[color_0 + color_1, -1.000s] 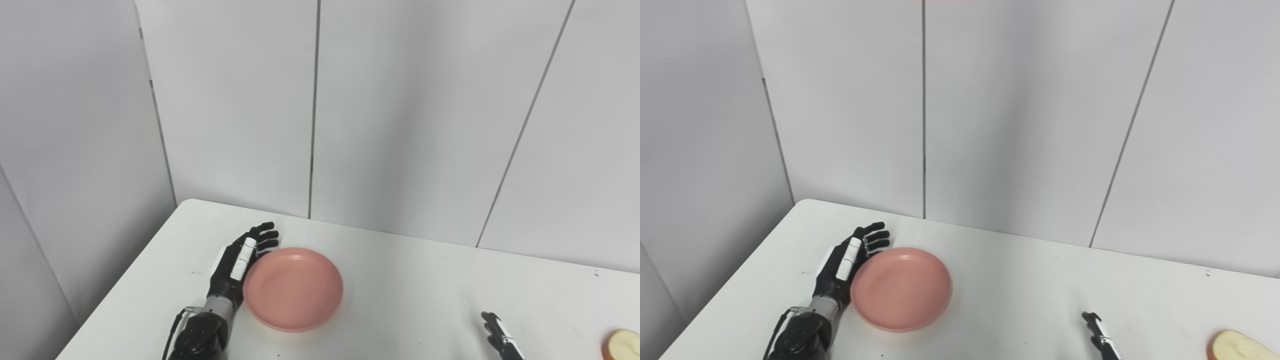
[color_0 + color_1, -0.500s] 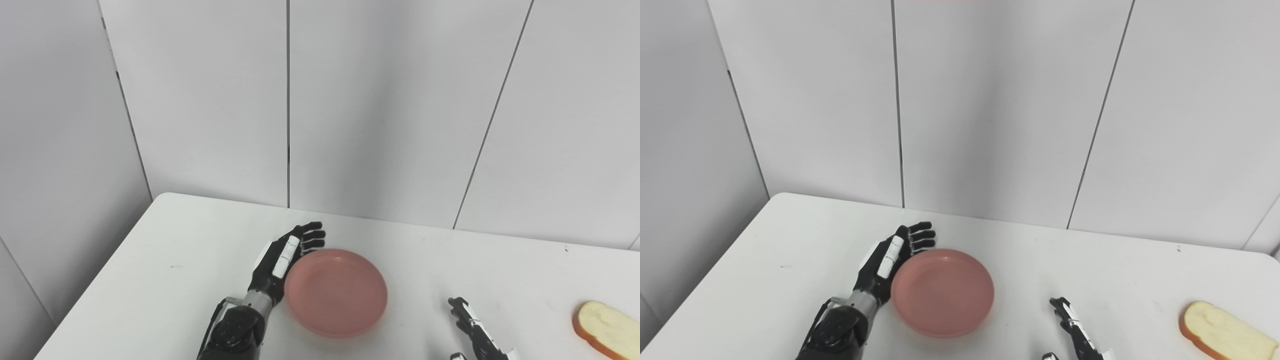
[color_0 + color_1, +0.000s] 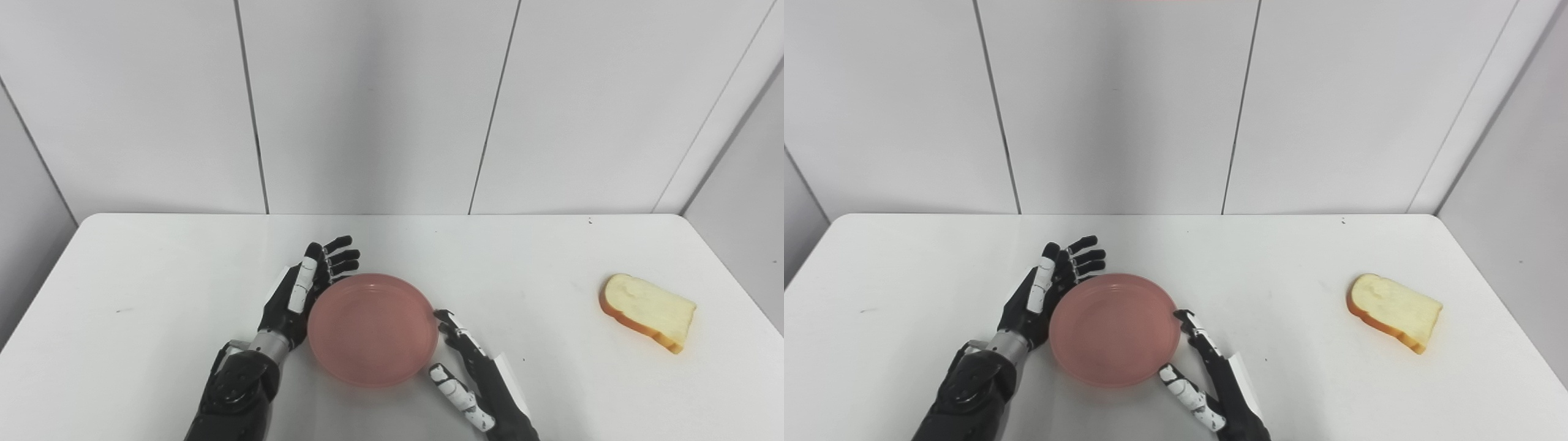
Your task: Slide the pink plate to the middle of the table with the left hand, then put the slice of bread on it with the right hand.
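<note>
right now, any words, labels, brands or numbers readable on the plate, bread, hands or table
None. No readable text anywhere: the pink plate, the slice of bread, the white table, the left hand and right hand all show plain surfaces only.

A white table (image 3: 551, 257) with rounded far corners stood against a wall of pale grey panels (image 3: 367, 104), split by thin dark vertical seams. Further panels angled in at both sides. Lighting was soft and even.

Left hand (image 3: 304, 288), right hand (image 3: 474, 376): both spread, empty.
</note>
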Available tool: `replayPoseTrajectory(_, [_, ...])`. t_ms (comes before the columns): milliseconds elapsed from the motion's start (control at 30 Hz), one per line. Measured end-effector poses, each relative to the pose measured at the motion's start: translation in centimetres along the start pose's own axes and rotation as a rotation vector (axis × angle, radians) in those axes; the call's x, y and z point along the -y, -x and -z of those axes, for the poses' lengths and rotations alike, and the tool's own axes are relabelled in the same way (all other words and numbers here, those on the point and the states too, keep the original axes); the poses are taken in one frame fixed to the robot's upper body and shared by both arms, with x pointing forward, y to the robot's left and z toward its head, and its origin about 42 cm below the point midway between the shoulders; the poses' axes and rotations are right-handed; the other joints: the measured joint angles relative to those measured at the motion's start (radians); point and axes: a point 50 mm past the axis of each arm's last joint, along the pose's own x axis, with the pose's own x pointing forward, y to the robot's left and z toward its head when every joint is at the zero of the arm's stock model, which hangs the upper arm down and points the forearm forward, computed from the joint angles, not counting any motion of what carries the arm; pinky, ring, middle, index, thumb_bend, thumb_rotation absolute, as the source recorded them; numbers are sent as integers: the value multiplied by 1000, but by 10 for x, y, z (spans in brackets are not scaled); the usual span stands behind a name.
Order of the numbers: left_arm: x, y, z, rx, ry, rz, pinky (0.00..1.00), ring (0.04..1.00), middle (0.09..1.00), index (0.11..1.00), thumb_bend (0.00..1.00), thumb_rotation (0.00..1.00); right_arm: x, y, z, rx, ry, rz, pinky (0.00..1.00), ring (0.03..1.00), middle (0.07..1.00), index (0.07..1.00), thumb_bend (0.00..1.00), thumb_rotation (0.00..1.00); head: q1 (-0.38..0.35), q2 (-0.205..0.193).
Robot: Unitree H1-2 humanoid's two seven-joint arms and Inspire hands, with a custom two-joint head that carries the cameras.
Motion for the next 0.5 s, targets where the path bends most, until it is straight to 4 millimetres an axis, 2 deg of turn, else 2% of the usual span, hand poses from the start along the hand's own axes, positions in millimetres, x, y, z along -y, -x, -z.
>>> replayPoseTrajectory(100, [1,2,-1,-2,11,-4,743,841,848,839,978,958,-4,-1,-1,-6,10,3,925,926,950,898,658,840,-64,-3])
replayPoseTrajectory(167, [1,4,0,0,13,-6,747,850,861,852,976,967,-7,-2,-3,-14,11,5,927,930,951,900,652,836,-65,-3])
replayPoseTrajectory(300, [0,5,0,-1,8,-7,756,861,869,864,981,998,-15,-3,-6,-19,18,15,931,943,957,905,652,834,-144,-14])
replayPoseTrajectory(500, [-2,5,0,-1,5,-9,766,862,856,856,1000,1000,-21,-4,-4,-26,25,5,968,976,971,918,645,821,-146,-17])
